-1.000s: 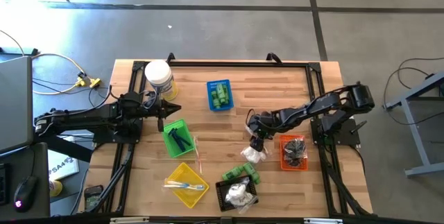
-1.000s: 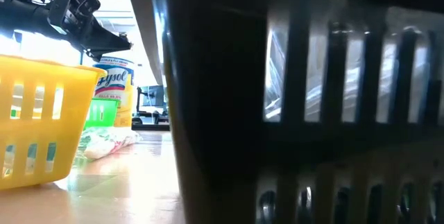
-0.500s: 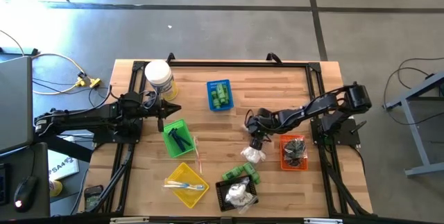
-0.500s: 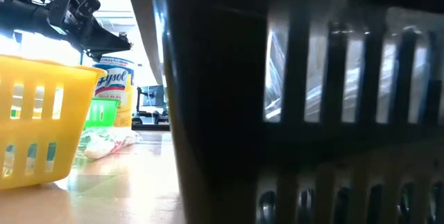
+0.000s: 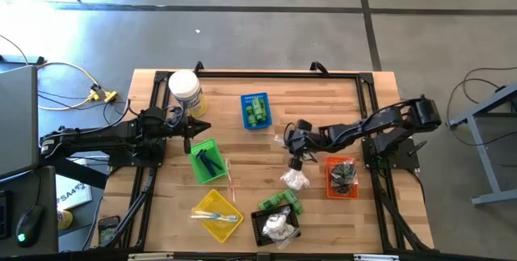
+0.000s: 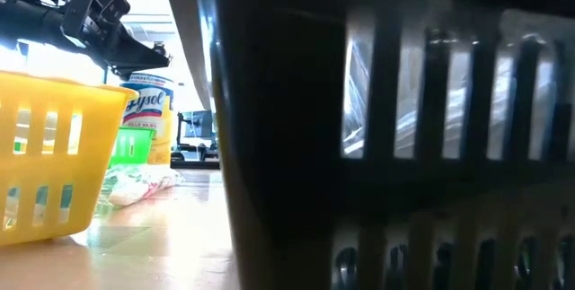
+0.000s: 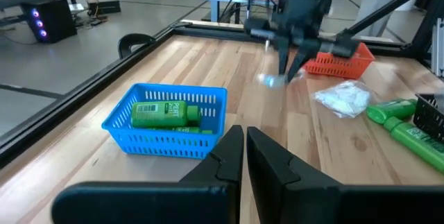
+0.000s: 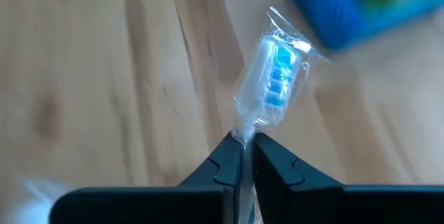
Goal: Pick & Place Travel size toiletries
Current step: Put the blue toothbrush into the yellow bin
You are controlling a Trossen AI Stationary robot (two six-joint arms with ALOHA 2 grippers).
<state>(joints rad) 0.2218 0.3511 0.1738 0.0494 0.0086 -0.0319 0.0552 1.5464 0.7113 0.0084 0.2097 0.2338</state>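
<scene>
Wooden slats form the table (image 5: 323, 99), which stands on a grey concrete floor; we take the orange basket (image 5: 340, 177) as our landmark. Just to the left of that basket, above the bare wood, we find the right gripper (image 5: 296, 162), its fingers pinched on the end of a clear-wrapped toothbrush (image 8: 272, 78) with a blue and white head. In the right wrist view the wrapper sticks out past the fingertips, with the blue basket (image 5: 256, 111) blurred beyond it. Below the gripper, left of the orange basket's lower corner, a white soft packet (image 5: 295, 180) lies on the wood. Further down and left, two green bottles (image 5: 282, 203) lie touching the black basket (image 5: 275, 225), which holds more white packets. We see dark pieces inside the orange basket itself. Far to its left stand the green basket (image 5: 206, 160), holding a dark item, and the yellow basket (image 5: 215, 214), holding thin pale sticks. More green bottles fill the blue basket, up and to the left of the landmark. The left gripper (image 5: 203, 127) waits beyond the green basket, beside the white jar (image 5: 185, 90), with its fingers pressed together on nothing. In the low view the black basket's wall blocks most of the table.
</scene>
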